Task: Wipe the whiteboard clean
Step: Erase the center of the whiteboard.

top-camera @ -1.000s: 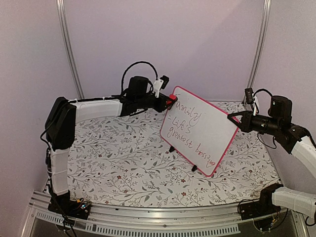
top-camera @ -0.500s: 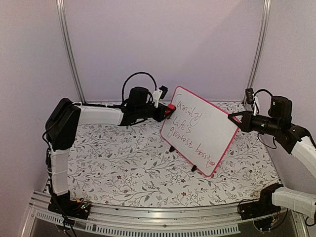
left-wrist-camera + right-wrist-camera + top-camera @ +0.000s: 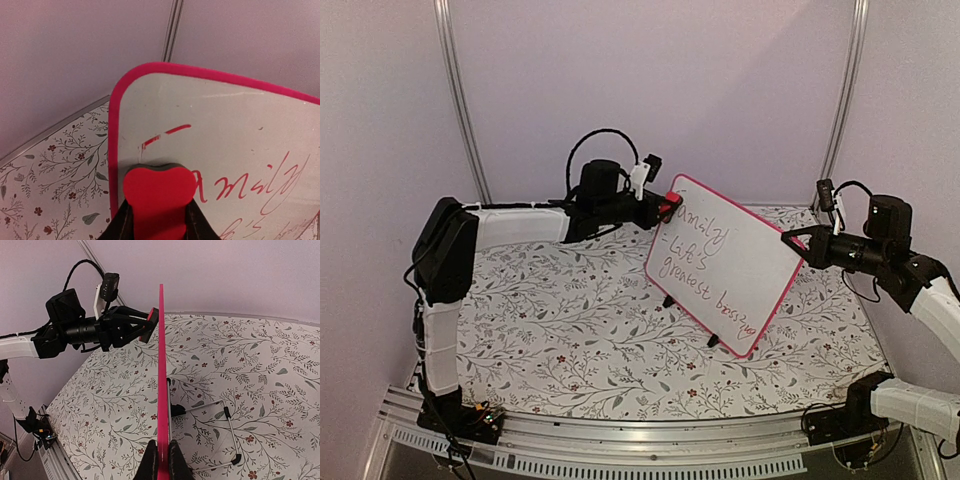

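Edgewise, whiteboard (image 3: 161, 340) between right jaws.

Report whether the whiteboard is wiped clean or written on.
Written on. Red handwriting covers most of the whiteboard; only a patch at its top corner, by the red eraser, looks partly wiped.

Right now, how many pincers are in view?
2: the left pincer at the whiteboard top-left corner, shut on the red eraser; the right pincer clamped on the board's right edge. None hidden.
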You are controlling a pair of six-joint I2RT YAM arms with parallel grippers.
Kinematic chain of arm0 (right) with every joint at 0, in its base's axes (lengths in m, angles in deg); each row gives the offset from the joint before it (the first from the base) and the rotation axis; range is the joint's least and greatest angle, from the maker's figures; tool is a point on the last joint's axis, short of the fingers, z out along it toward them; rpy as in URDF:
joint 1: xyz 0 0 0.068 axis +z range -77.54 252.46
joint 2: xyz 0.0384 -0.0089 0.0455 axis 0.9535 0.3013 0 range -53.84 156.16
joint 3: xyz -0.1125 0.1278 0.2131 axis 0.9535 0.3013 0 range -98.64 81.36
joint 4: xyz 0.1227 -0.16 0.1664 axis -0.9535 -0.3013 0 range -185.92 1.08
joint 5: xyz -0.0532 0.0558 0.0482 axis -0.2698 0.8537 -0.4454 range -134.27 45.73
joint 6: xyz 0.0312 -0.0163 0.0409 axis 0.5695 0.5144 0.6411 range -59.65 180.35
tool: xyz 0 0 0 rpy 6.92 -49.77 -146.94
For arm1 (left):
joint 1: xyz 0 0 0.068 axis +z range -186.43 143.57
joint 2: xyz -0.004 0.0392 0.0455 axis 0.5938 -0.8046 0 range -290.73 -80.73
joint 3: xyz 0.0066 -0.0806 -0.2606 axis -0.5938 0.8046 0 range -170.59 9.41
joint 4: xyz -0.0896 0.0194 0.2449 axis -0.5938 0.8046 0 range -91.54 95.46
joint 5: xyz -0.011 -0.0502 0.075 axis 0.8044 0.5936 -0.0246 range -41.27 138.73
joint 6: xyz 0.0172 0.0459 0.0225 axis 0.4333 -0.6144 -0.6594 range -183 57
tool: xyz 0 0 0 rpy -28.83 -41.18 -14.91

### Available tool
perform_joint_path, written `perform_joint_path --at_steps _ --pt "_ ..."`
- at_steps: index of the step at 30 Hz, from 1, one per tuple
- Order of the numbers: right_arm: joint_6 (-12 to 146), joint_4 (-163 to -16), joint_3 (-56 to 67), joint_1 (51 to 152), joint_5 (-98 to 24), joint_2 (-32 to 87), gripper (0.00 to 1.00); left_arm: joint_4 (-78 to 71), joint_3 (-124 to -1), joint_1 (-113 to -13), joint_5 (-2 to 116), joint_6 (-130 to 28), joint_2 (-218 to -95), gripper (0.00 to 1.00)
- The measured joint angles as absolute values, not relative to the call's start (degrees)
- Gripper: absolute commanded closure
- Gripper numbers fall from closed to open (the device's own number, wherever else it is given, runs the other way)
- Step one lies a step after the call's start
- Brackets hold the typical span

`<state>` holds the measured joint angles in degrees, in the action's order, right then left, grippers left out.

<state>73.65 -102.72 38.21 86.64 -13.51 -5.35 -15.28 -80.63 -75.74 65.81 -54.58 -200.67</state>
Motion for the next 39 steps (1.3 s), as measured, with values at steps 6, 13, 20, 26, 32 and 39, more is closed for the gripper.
perform_joint_path --at_steps 6,13,20,26,32,39 --pt "73.28 -102.64 38.23 86.66 -12.79 -5.35 1.00 -14.43 -86.34 -75.74 66.16 -54.60 -201.26 0.89" --pt "73.25 -102.64 38.23 86.64 -12.76 -5.35 1.00 -13.25 -88.13 -75.76 66.05 -54.60 -201.94 0.90" --pt "73.73 -102.70 38.29 86.57 -13.81 -5.33 1.00 -14.21 -81.90 -75.76 65.59 -54.34 -201.94 0.90" --pt "74.15 -102.72 38.29 86.53 -14.01 -5.24 1.00 -15.28 -79.67 -75.76 65.44 -53.70 -201.94 0.90" --pt "74.26 -102.70 38.29 86.53 -14.08 -5.15 1.00 -13.53 -81.68 -75.76 65.46 -53.53 -202.38 0.90" --pt "74.26 -102.48 38.29 86.35 -14.16 -4.78 1.00 -10.17 -89.55 -75.80 65.37 -53.61 -204.54 0.90"
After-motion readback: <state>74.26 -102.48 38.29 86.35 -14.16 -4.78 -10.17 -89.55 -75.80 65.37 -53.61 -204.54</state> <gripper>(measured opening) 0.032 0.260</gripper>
